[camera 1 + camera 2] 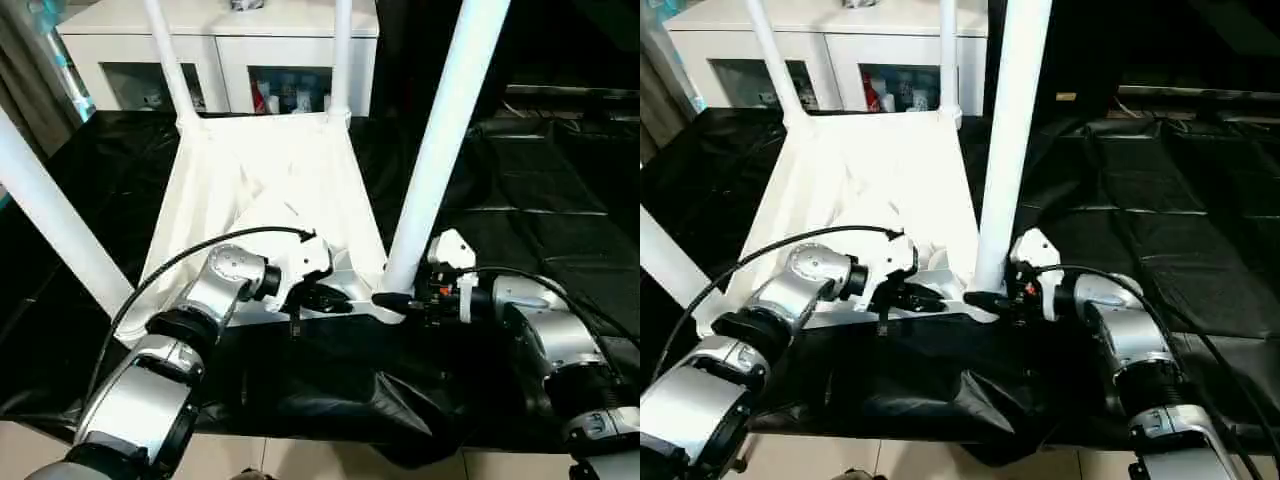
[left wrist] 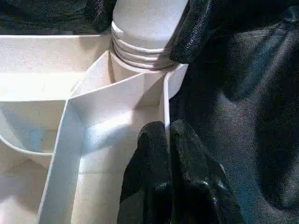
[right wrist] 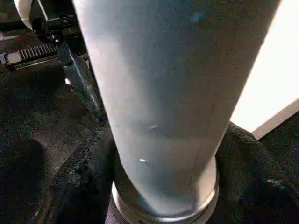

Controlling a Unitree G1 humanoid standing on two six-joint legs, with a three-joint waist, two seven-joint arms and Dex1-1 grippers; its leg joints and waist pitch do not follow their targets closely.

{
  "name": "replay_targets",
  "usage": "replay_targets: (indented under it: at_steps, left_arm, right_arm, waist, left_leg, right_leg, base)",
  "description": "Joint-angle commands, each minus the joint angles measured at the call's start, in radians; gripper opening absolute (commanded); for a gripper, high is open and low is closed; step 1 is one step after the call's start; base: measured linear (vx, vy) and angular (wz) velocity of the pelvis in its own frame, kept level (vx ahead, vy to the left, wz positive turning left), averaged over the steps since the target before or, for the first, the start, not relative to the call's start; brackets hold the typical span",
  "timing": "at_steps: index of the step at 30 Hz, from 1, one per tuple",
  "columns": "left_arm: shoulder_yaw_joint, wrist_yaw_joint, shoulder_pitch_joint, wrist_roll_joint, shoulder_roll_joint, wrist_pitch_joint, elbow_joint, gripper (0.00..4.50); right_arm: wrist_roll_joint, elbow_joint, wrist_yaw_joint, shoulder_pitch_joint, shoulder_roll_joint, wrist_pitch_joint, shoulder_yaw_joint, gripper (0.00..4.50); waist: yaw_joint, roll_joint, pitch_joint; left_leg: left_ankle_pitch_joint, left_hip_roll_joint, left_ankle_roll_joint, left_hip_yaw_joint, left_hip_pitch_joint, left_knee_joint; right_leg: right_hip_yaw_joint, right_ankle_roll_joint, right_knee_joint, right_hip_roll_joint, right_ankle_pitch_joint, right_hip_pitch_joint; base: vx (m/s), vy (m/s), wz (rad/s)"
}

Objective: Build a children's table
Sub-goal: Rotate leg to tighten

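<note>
White plastic children's table [image 1: 270,200] is lying upside down on the black sheet [image 1: 540,220], so I'm pinching its rim with the left gripper [image 2: 166,140] for steadiness, while the right gripper [image 1: 392,300] is probably clasping the near leg [image 1: 440,140], screwing it in.

White glass-doored cabinet [image 1: 215,45], black sheet [image 1: 540,200]

Bright light from above washes the ribbed underside of the white plastic table top [image 1: 270,190] nearly featureless. The glossy black sheet [image 1: 540,180] carries pale sheen streaks. Close up, the white round tube leg [image 3: 163,107] looks grey, soft and shadowed.
</note>
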Motion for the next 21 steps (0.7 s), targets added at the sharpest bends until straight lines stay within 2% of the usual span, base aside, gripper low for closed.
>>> replay_targets:
  at_steps: [1, 2, 4, 6, 8, 9, 10, 11, 12, 13, 14, 16, 17, 18, 19, 20, 21]
  left_arm:
    - [0.010, 0.010, -0.006, -0.004, 0.002, -0.004, 0.014, 0.00]
    - [0.009, 0.019, -0.004, -0.002, 0.000, -0.004, 0.016, 0.00]
    - [0.014, 0.083, -0.004, 0.006, -0.017, 0.012, 0.025, 0.00]
    - [0.019, 0.126, -0.008, 0.008, -0.032, 0.025, 0.032, 0.00]
    - [0.026, 0.190, -0.019, 0.011, -0.061, 0.047, 0.048, 0.00]
    - [0.027, 0.238, -0.027, 0.017, -0.082, 0.059, 0.060, 0.00]
    - [0.027, 0.290, -0.037, 0.024, -0.105, 0.072, 0.074, 0.00]
    - [0.030, 0.357, -0.053, 0.030, -0.138, 0.090, 0.094, 0.00]
    - [0.030, 0.357, -0.053, 0.030, -0.138, 0.090, 0.094, 0.00]
    - [0.034, 0.426, -0.072, 0.032, -0.177, 0.111, 0.116, 0.00]
    - [0.035, 0.446, -0.078, 0.032, -0.188, 0.117, 0.123, 0.00]
    - [0.038, 0.512, -0.098, 0.038, -0.226, 0.133, 0.142, 0.00]
    - [0.038, 0.512, -0.098, 0.038, -0.226, 0.133, 0.142, 0.00]
    - [0.039, 0.533, -0.105, 0.046, -0.239, 0.133, 0.149, 0.00]
    - [0.038, 0.538, -0.107, 0.048, -0.242, 0.131, 0.150, 0.00]
    - [0.038, 0.540, -0.107, 0.049, -0.243, 0.130, 0.151, 0.00]
    - [0.037, 0.544, -0.108, 0.051, -0.243, 0.121, 0.152, 0.00]
  right_arm:
    - [0.000, -0.006, 0.012, 0.027, 0.017, 0.014, 0.028, 2.65]
    - [0.002, -0.008, 0.002, 0.033, 0.023, 0.013, 0.025, 2.64]
    - [-0.023, 0.020, -0.122, 0.041, 0.056, 0.002, 0.000, 2.64]
    - [-0.041, 0.052, -0.217, 0.036, 0.079, -0.007, -0.021, 2.64]
    - [-0.045, 0.096, -0.330, 0.023, 0.110, -0.002, -0.057, 2.63]
    - [-0.043, 0.117, -0.396, 0.017, 0.132, 0.005, -0.078, 2.63]
    - [-0.043, 0.136, -0.463, 0.009, 0.155, 0.014, -0.095, 2.63]
    - [-0.052, 0.152, -0.533, 0.002, 0.184, 0.019, -0.102, 2.63]
    - [-0.052, 0.152, -0.533, 0.002, 0.184, 0.019, -0.102, 2.63]
    - [-0.071, 0.169, -0.616, -0.009, 0.221, 0.020, -0.100, 2.63]
    - [-0.077, 0.174, -0.637, -0.014, 0.233, 0.019, -0.096, 2.63]
    - [-0.105, 0.193, -0.678, -0.034, 0.284, 0.002, -0.063, 2.63]
    - [-0.105, 0.193, -0.678, -0.034, 0.284, 0.002, -0.063, 2.63]
    - [-0.135, 0.203, -0.684, -0.045, 0.303, -0.023, -0.032, 2.63]
    - [-0.147, 0.205, -0.679, -0.048, 0.308, -0.040, -0.017, 2.63]
    - [-0.150, 0.205, -0.678, -0.049, 0.310, -0.045, -0.013, 2.98]
    - [-0.148, 0.208, -0.673, -0.055, 0.313, -0.063, -0.013, 2.98]
  waist:
    - [0.001, -0.014, -0.064]
    - [0.000, -0.018, -0.064]
    - [0.000, -0.018, -0.062]
    - [-0.010, -0.019, -0.056]
    - [-0.018, -0.018, -0.052]
    - [-0.024, -0.014, -0.052]
    - [-0.026, -0.015, -0.051]
    - [-0.033, -0.008, -0.051]
    - [-0.037, -0.010, -0.051]
    - [-0.039, -0.004, -0.050]
    - [-0.045, -0.008, -0.049]
    - [-0.048, -0.002, -0.050]
    - [-0.051, -0.005, -0.050]
    - [-0.049, -0.007, -0.052]
    - [-0.049, 0.001, -0.052]
    - [-0.051, -0.002, -0.052]
    - [-0.051, -0.003, -0.052]
  left_leg:
    - [-0.206, 0.040, 0.090, -0.013, 0.024, -0.058]
    - [-0.205, 0.040, 0.091, -0.012, 0.023, -0.058]
    - [-0.206, 0.040, 0.089, -0.013, 0.023, -0.060]
    - [-0.258, 0.038, 0.059, -0.015, 0.023, -0.067]
    - [-0.309, 0.037, 0.033, -0.019, 0.029, -0.071]
    - [-0.337, 0.035, 0.018, -0.020, 0.033, -0.072]
    - [-0.348, 0.035, 0.013, -0.022, 0.034, -0.073]
    - [-0.363, 0.033, 0.002, -0.026, 0.032, -0.076]
    - [-0.373, 0.033, -0.001, -0.025, 0.032, -0.077]
    - [-0.387, 0.033, -0.006, -0.026, 0.034, -0.077]
    - [-0.411, 0.030, -0.011, -0.026, 0.036, -0.076]
    - [-0.425, 0.028, -0.013, -0.029, 0.035, -0.077]
    - [-0.425, 0.027, -0.006, -0.029, 0.032, -0.077]
    - [-0.422, 0.025, 0.005, -0.028, 0.032, -0.075]
    - [-0.422, 0.026, 0.009, -0.028, 0.034, -0.075]
    - [-0.421, 0.025, 0.012, -0.028, 0.031, -0.075]
    - [-0.420, 0.025, 0.017, -0.028, 0.029, -0.076]
  right_leg:
    - [0.021, -0.275, -0.051, -0.047, -0.115, 0.047]
    - [0.022, -0.274, -0.051, -0.047, -0.114, 0.047]
    - [0.022, -0.269, -0.052, -0.048, -0.132, 0.046]
    - [0.022, -0.246, -0.063, -0.050, -0.240, 0.042]
    - [0.023, -0.220, -0.074, -0.051, -0.334, 0.037]
    - [0.025, -0.205, -0.078, -0.051, -0.377, 0.033]
    - [0.024, -0.199, -0.081, -0.050, -0.394, 0.032]
    - [0.023, -0.186, -0.083, -0.049, -0.400, 0.032]
    - [0.023, -0.182, -0.085, -0.046, -0.401, 0.030]
    - [0.023, -0.182, -0.085, -0.046, -0.406, 0.028]
    - [0.022, -0.174, -0.089, -0.045, -0.426, 0.024]
    - [0.020, -0.161, -0.093, -0.045, -0.439, 0.026]
    - [0.020, -0.158, -0.095, -0.045, -0.436, 0.027]
    - [0.020, -0.152, -0.097, -0.046, -0.437, 0.026]
    - [0.021, -0.155, -0.098, -0.046, -0.430, 0.023]
    - [0.021, -0.154, -0.098, -0.045, -0.425, 0.025]
    - [0.019, -0.153, -0.098, -0.045, -0.427, 0.027]
  base:
    - [0.000, 0.000, 0.00]
    - [0.000, 0.000, 0.00]
    - [0.000, 0.000, 0.00]
    - [0.000, 0.000, 0.00]
    - [0.000, 0.000, 0.00]
    - [0.000, 0.000, 0.00]
    - [0.000, 0.000, 0.00]
    - [0.000, 0.000, 0.00]
    - [0.000, 0.000, 0.00]
    - [0.000, 0.000, 0.00]
    - [0.000, 0.000, 0.00]
    - [0.000, 0.000, 0.00]
    - [0.000, 0.000, 0.00]
    - [0.000, 0.000, 0.00]
    - [0.000, 0.000, 0.00]
    - [0.000, 0.000, 0.00]
    - [0.000, 0.000, 0.00]
